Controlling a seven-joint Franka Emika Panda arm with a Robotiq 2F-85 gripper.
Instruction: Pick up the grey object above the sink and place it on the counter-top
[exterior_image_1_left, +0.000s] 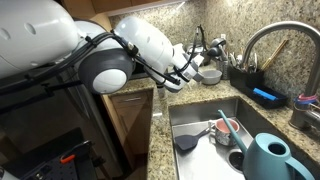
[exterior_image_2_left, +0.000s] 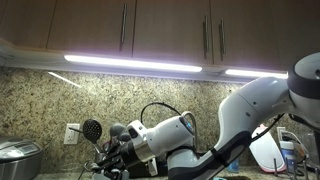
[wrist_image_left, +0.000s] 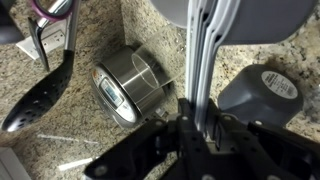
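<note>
In the wrist view the counter-top (wrist_image_left: 105, 140) is polished granite, speckled brown and beige. On it, at about three o'clock in that view, sits the grey object (wrist_image_left: 262, 92): a matte dark-grey rounded lump with a small pale label on its top. At nine o'clock from it stands a short brushed-metal cylinder (wrist_image_left: 128, 85) with a display panel, shiny, one round end facing the camera. Further out at eight o'clock rests a black spoon (wrist_image_left: 40, 98), its flat oval head pierced with small round holes.

The gripper (wrist_image_left: 193, 128) enters from the bottom edge of the wrist view, all black linkages; its fingers appear drawn close together around a thin grey strip that runs up to a grey shape at twelve o'clock, but I cannot tell for certain whether it grips anything. It is not touching the grey object.

In an exterior view the stainless-steel sink (exterior_image_1_left: 200, 115) is a rectangular basin holding utensils, with a curved chrome faucet (exterior_image_1_left: 262, 40) at two o'clock from it and a teal watering can (exterior_image_1_left: 270, 160) at its five o'clock corner.
</note>
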